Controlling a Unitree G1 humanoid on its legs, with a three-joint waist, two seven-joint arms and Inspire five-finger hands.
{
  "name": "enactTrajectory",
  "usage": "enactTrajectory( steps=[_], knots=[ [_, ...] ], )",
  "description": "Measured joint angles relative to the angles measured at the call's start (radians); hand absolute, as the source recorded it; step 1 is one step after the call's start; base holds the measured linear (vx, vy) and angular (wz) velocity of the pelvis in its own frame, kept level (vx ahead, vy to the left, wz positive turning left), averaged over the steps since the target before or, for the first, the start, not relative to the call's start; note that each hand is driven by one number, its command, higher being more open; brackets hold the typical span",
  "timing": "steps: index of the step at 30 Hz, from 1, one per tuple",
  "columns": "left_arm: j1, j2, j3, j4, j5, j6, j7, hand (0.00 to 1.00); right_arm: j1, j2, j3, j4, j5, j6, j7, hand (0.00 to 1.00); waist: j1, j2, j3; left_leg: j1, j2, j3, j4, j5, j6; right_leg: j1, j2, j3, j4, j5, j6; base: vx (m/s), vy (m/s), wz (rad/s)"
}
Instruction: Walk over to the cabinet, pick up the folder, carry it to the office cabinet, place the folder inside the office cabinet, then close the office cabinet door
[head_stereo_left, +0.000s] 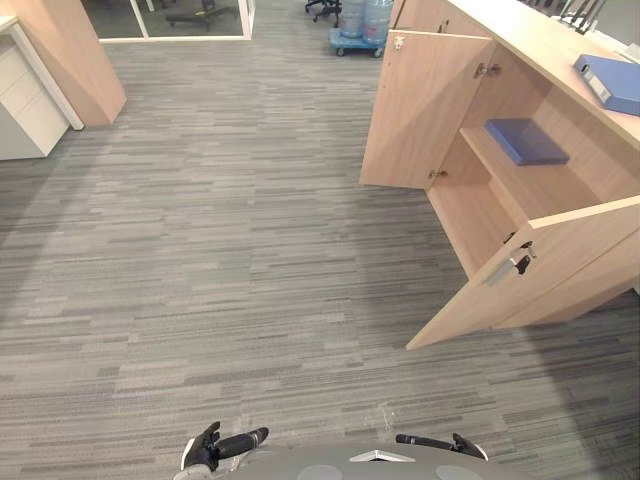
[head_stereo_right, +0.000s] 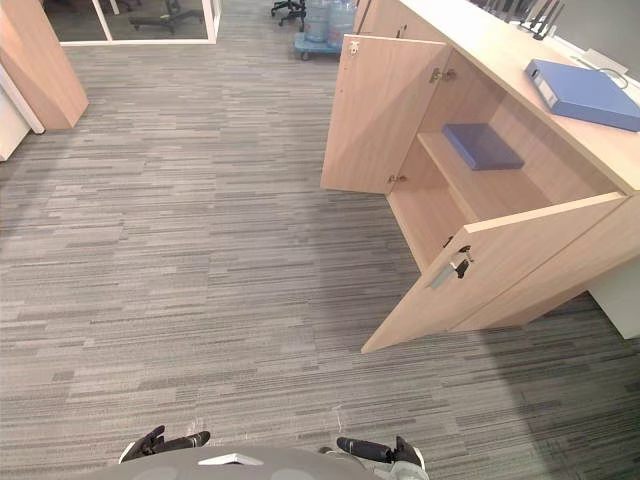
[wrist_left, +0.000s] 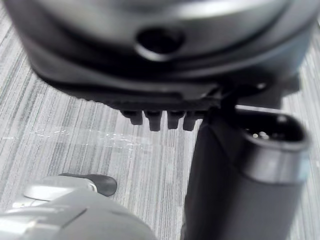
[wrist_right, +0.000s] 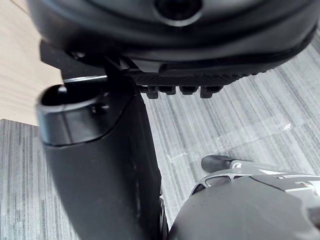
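Over grey striped carpet (head_stereo_left: 200, 250), nothing is carried: left hand (head_stereo_left: 215, 447) and right hand (head_stereo_right: 375, 450) are held slack-fingered; blue ring-binder folder (head_stereo_right: 585, 92) is left unlifted atop open light-wood cabinet (head_stereo_right: 375, 110), two o'clock.

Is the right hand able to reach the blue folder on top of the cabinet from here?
Probably not: the right hand hangs low, and the folder lies far off, beyond the open door.
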Motion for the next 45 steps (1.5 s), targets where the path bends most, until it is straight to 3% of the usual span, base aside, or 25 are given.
enactTrajectory(
  steps=[10,19,23,35,45],
  knots=[
    [-0.004,-0.007,-0.018,0.000,0.005,0.000,0.002,1.00,0.003,-0.010,-0.007,-0.005,-0.001,0.000,0.001,1.00,-0.021,0.016,-0.015,0.015,0.001,-0.014,-0.059,0.021,-0.009,0.004,0.008,-0.032,-0.027,0.017,0.013,0.04,-0.007,0.03],
    [-0.012,-0.007,0.015,-0.010,0.044,-0.001,0.011,1.00,-0.004,0.012,-0.057,-0.004,0.001,0.000,-0.002,1.00,-0.025,-0.003,-0.001,0.036,-0.020,-0.017,-0.060,0.022,-0.008,0.021,-0.010,-0.049,-0.033,0.046,0.024,-0.07,0.017,-0.02],
    [-0.012,-0.005,0.017,-0.010,0.044,-0.001,0.009,1.00,-0.006,0.014,-0.056,-0.004,0.002,0.000,-0.001,1.00,-0.025,-0.010,0.002,0.034,-0.032,-0.014,-0.062,0.032,0.008,0.020,-0.018,-0.049,-0.033,0.046,0.024,-0.13,-0.009,-0.02],
    [-0.023,0.026,-0.084,0.002,0.097,0.000,-0.012,1.00,-0.009,0.007,-0.012,-0.005,0.002,0.000,0.005,1.00,-0.028,-0.012,0.002,0.047,-0.038,-0.010,-0.115,0.065,0.026,0.003,-0.021,-0.048,-0.033,0.045,0.022,-0.05,-0.011,-0.01],
    [-0.022,0.030,-0.082,0.009,0.111,0.001,-0.011,1.00,-0.023,0.007,0.003,0.002,0.002,0.000,0.005,1.00,-0.044,-0.019,0.007,0.046,-0.048,-0.038,-0.102,0.063,0.023,0.021,-0.031,-0.088,-0.028,0.045,0.022,-0.01,-0.009,0.09]
  ],
)
